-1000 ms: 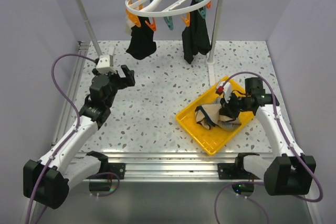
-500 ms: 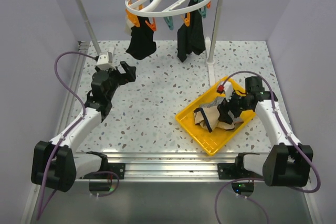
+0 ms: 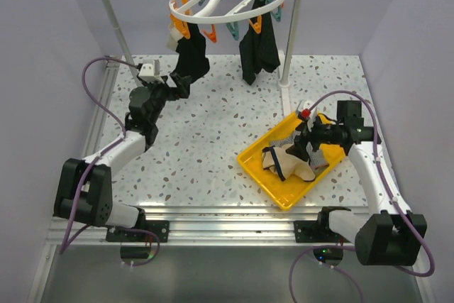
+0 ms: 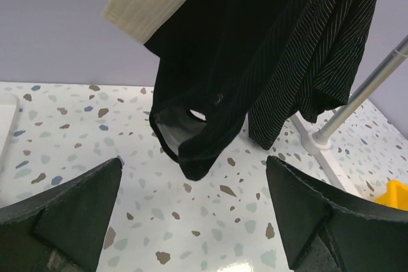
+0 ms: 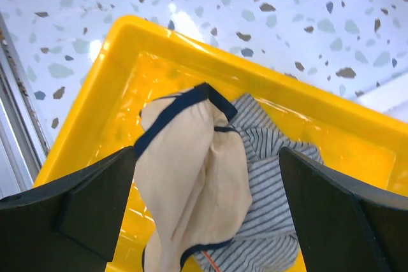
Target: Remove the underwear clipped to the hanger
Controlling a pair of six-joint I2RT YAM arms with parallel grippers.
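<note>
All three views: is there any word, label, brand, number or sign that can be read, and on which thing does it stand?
No readable text in any view.
The hanger: plain white ring, no marking visible.
The black underwear: no label or print shows.
The beige underwear and the striped underwear: only trim and stripes, no writing.
The yellow tray: no brand or number visible.
</note>
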